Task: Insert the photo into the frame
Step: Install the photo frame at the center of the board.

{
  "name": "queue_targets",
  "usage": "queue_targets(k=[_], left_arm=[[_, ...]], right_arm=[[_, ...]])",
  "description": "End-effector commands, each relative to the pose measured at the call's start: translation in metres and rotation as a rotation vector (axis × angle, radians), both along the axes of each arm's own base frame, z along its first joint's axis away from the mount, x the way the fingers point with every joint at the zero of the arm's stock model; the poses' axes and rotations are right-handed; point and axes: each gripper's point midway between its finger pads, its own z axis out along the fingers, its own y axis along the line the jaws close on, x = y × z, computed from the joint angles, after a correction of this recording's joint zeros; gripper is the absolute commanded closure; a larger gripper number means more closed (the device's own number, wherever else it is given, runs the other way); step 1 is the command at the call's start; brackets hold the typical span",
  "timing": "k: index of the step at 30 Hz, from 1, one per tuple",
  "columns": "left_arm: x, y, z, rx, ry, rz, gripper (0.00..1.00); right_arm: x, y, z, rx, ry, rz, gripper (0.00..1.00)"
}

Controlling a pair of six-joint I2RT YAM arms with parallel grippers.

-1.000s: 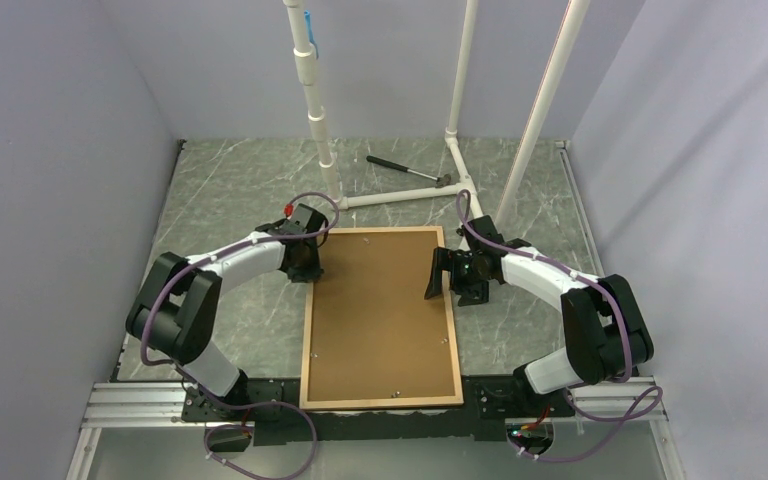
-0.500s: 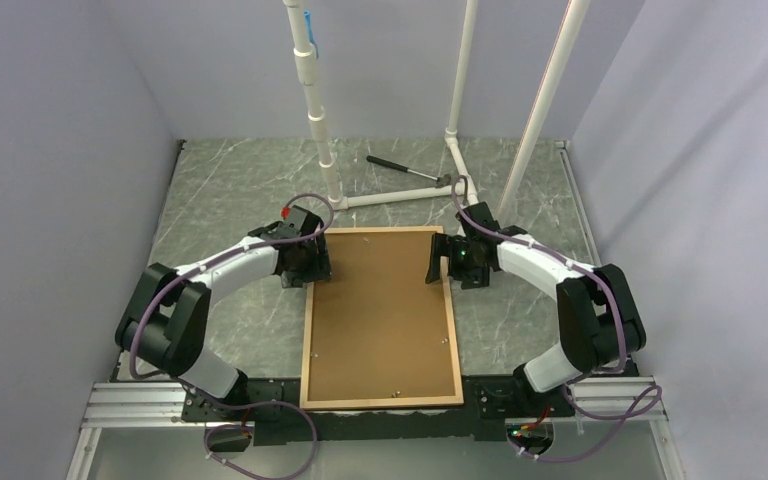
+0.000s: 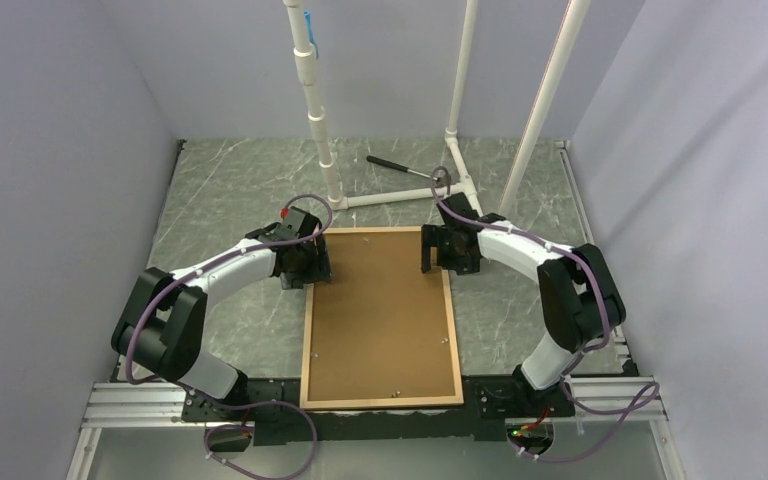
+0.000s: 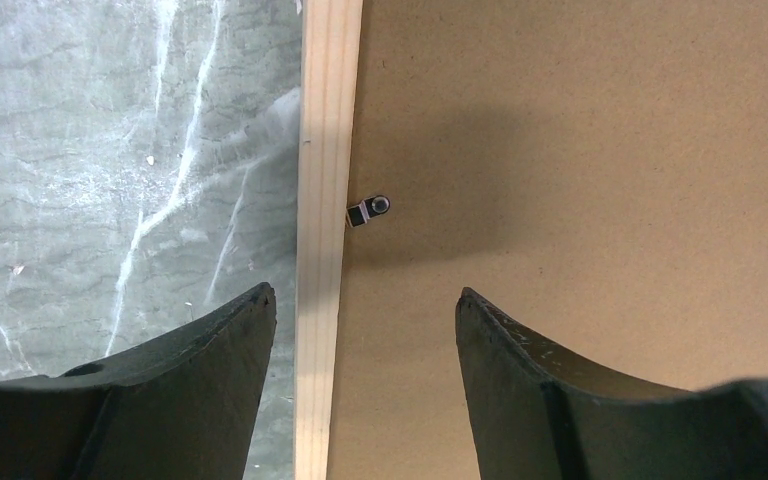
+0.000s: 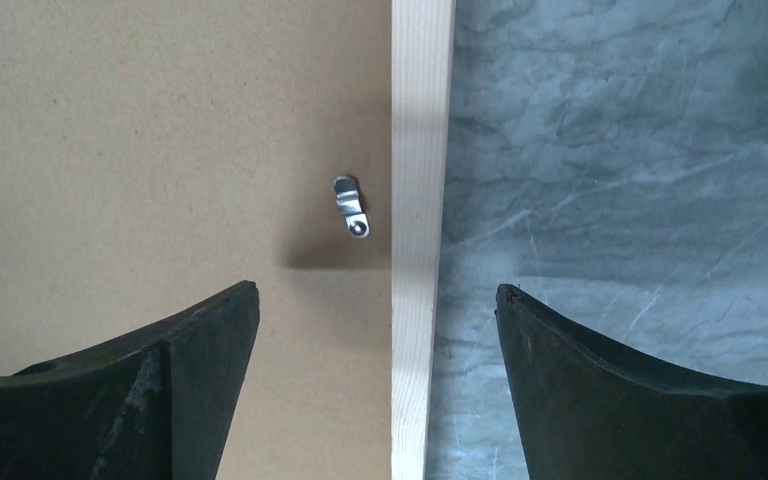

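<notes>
Grey-green marbled table: fills the floor of the walled cell and carries everything listed below.
Frame: light wood with narrow rails, lying flat in the middle of the table (back side up). Its long sides run away from the arm bases and its near short rail sits at the table's near edge.
Backing board: plain brown, seated inside the frame and filling it from rail to rail.
Pipe stand: white plastic tubes rising from the far part of the table, with a foot tube lying just beyond the frame's far rail.
Left gripper: jaws apart, astride the frame's left rail near its far corner. One finger is over the table and the other over the board. Neither finger touches the rail.
Right gripper: jaws wide apart, astride the right rail near the far corner, one finger over the board and the other over the table. Nothing is gripped.
Hammer: dark, lying on the table beyond the foot tube.
Left clip: small metal tab on the board, touching the inner edge of the left rail.
Right clip: small metal tab on the board, just beside the right rail.
</notes>
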Motion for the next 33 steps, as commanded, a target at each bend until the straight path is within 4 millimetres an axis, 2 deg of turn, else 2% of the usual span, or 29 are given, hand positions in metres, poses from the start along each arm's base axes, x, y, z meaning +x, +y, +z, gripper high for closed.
queue_targets(k=[1,9,18,21,24,27,33], left_arm=[[0.002,-0.005,0.005,-0.031,-0.011,-0.003,0.30],[0.001,-0.005,0.003,-0.028,-0.007,-0.011,0.30],[0.002,-0.006,0.002,-0.027,-0.006,-0.012,0.31],[0.001,-0.005,0.000,-0.021,-0.002,-0.014,0.32],[0.001,-0.004,-0.001,-0.018,0.001,-0.013,0.32],[0.001,-0.004,-0.002,-0.017,0.003,-0.014,0.32],[0.001,-0.004,-0.002,-0.013,0.005,-0.014,0.32]], right_arm=[[0.023,-0.006,0.008,-0.088,-0.060,-0.040,0.11],[0.036,-0.002,-0.005,-0.117,-0.039,-0.038,0.21],[0.034,-0.002,-0.013,-0.120,-0.018,-0.036,0.40],[0.032,-0.004,-0.017,-0.133,-0.006,-0.034,0.54],[0.032,-0.006,-0.018,-0.139,-0.006,-0.041,0.81],[0.031,-0.007,-0.019,-0.149,-0.001,-0.046,0.98],[0.031,-0.008,-0.017,-0.145,-0.005,-0.044,1.00]])
